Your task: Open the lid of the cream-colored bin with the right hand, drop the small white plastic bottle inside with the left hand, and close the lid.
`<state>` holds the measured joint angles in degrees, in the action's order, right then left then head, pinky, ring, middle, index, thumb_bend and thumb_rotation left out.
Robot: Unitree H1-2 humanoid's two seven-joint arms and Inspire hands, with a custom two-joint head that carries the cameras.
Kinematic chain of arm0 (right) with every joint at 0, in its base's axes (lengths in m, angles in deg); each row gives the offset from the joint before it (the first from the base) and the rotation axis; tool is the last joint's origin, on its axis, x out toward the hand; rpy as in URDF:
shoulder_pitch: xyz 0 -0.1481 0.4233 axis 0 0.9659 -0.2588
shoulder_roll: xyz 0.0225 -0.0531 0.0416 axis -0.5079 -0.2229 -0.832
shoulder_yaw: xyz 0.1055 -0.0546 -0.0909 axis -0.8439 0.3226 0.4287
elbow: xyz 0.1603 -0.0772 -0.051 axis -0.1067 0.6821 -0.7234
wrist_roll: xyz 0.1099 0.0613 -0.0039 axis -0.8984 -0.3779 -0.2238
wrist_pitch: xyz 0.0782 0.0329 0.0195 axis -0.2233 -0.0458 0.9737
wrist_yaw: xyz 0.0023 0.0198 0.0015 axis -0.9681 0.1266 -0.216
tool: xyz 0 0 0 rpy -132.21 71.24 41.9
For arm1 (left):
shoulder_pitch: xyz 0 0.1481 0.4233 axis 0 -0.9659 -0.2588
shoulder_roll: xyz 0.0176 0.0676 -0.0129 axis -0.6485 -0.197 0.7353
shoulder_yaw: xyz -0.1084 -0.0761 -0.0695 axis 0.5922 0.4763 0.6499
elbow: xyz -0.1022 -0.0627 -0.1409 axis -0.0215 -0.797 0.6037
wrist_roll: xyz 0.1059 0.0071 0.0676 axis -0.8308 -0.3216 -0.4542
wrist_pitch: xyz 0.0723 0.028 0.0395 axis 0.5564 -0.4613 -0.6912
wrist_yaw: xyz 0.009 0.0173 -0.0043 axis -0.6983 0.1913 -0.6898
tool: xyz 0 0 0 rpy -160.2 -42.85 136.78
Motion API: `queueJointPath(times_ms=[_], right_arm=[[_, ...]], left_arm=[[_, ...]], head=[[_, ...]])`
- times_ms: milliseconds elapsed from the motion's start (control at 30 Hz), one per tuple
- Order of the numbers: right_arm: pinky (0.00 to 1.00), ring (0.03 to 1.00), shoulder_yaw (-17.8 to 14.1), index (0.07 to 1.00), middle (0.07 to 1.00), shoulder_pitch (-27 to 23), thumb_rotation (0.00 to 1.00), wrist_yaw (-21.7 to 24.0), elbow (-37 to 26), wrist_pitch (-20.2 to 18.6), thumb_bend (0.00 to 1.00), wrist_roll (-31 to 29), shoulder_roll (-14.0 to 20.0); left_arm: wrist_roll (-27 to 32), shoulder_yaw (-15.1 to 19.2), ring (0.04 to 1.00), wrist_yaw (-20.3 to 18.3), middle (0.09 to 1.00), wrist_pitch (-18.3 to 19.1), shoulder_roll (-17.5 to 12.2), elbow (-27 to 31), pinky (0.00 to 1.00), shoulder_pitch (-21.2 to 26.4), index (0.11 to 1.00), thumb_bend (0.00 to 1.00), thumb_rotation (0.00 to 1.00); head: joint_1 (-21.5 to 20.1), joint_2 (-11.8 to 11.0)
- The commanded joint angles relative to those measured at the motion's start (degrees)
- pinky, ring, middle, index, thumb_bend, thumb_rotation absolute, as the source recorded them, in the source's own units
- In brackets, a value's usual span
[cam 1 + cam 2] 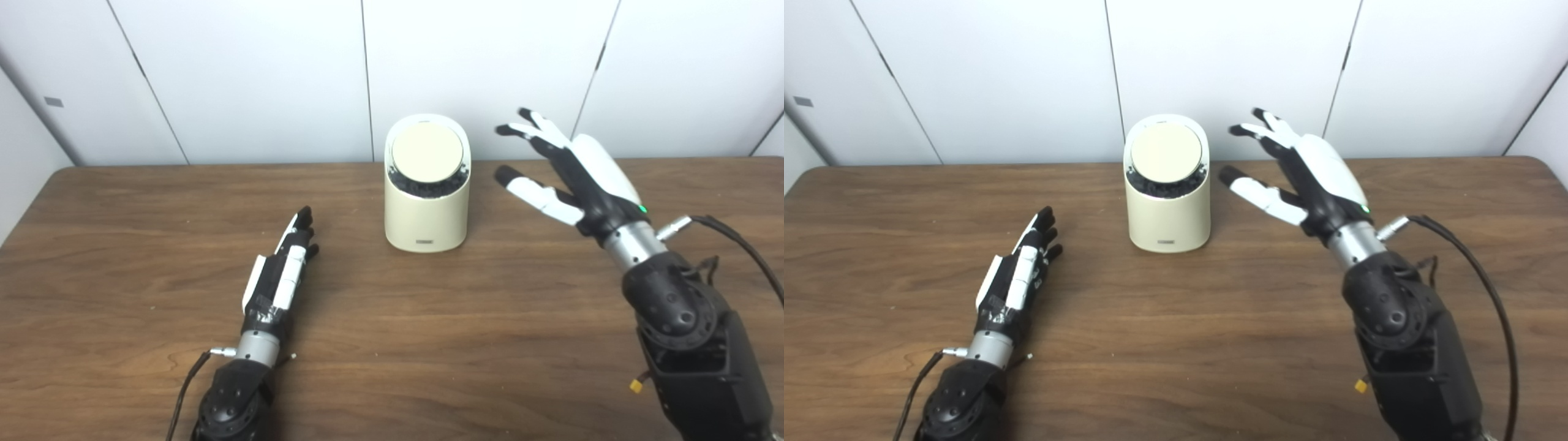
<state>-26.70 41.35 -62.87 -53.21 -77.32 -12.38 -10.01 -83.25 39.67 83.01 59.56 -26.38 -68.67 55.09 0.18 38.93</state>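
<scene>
Cream-colored bin (pixel 427 205) stands with its lid (pixel 427 151) tilted; right hand (pixel 572 174) beside it, fingers spread, empty; left hand (pixel 282 269) nearer, fingers straight together, empty.

Wood-grain bench (pixel 429 343), rounded far corners. Behind it, white panelled wall (pixel 257 73) with dark seams; small grey tag (pixel 54 101) at left.

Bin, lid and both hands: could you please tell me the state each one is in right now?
Bin: upright on the table, dark liner showing under the lid.
Lid: tilted toward the camera, a gap below it.
Left hand: open, low over the table, empty.
Right hand: open, raised beside the bin, apart from it.
</scene>
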Motion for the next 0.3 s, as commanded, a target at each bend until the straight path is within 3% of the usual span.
queueJointPath(times_ms=[0,100,167,267], right_arm=[[0.95,0.997,-1.99,0.92,0.994,0.37,1.0,-1.93,-0.7,-0.39,0.53,-2.18,-0.13],[0.96,0.984,-5.72,0.937,0.987,3.82,1.0,-3.62,2.35,1.8,0.59,-9.66,-1.43],[0.9,0.947,-7.82,0.94,0.967,5.28,1.0,-4.41,4.54,3.96,0.6,-14.77,-2.34],[0.98,0.991,-10.38,0.955,0.993,6.67,1.0,-4.28,6.45,3.85,0.64,-22.56,-4.26]], left_arm=[[0.75,0.67,1.0,0.18,1.0,0.74,-0.75,2.78,1.0,0.43,1.0,0.65,0.91],[2.83,1.87,1.0,-0.78,1.0,1.4,-1.53,4.67,1.0,-0.99,1.0,0.62,0.93],[3.45,2.56,1.0,-0.81,1.0,2.17,-1.82,5.8,1.0,-2.04,1.0,0.6,0.96],[3.44,3.42,1.0,-0.28,1.0,3.53,-2.15,7.27,1.0,-3.69,1.0,0.62,0.98]], head=[[-0.17,0.03],[-0.44,0.08],[-0.45,0.07],[-0.63,0.12]])
